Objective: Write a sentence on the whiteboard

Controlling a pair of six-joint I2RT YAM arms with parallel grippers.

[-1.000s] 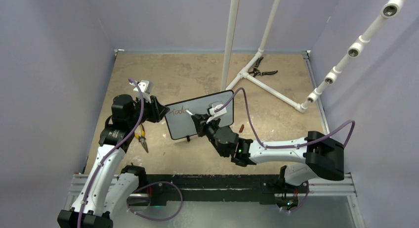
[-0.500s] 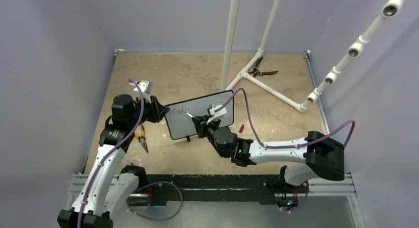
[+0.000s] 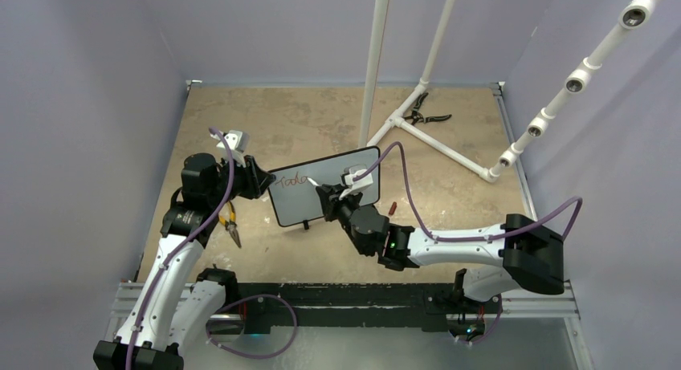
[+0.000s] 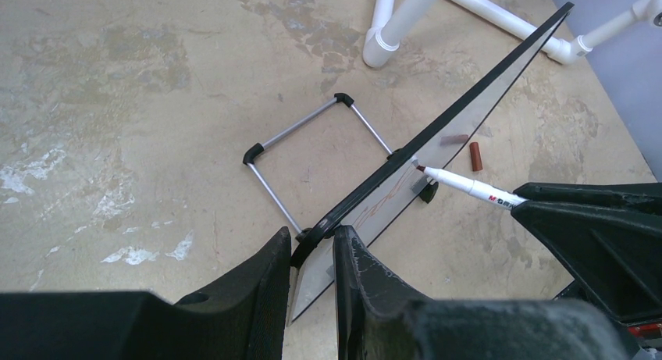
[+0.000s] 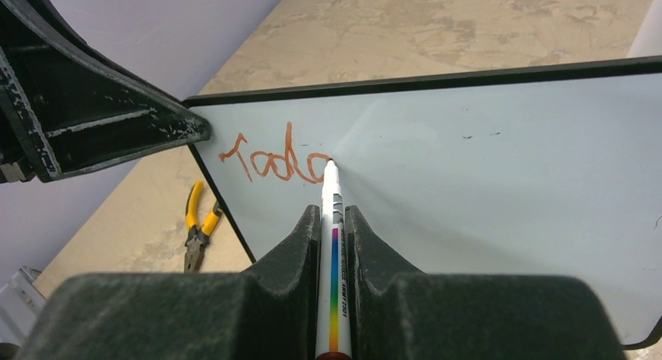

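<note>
The whiteboard (image 3: 357, 165) stands tilted on the table, its left edge pinched between the jaws of my left gripper (image 4: 312, 239), which is shut on it. My right gripper (image 5: 332, 212) is shut on a white marker (image 5: 332, 251) with a rainbow stripe. The marker tip touches the whiteboard (image 5: 484, 188) just right of the red writing. The sentence (image 5: 273, 161) reads "Toda" near the board's upper left. From above, the right gripper (image 3: 328, 197) sits in front of the board's middle and the left gripper (image 3: 261, 181) at its left edge.
Yellow-handled pliers (image 3: 230, 221) lie left of the board, below my left arm. A small red marker cap (image 3: 393, 208) lies right of the board. A white pipe frame (image 3: 434, 137) and black cutters (image 3: 422, 113) are at the back. The board's wire stand (image 4: 304, 149) rests behind it.
My right gripper has shifted slightly right with the marker, and the red writing has grown by a stroke. The left arm and the board have stayed still.
</note>
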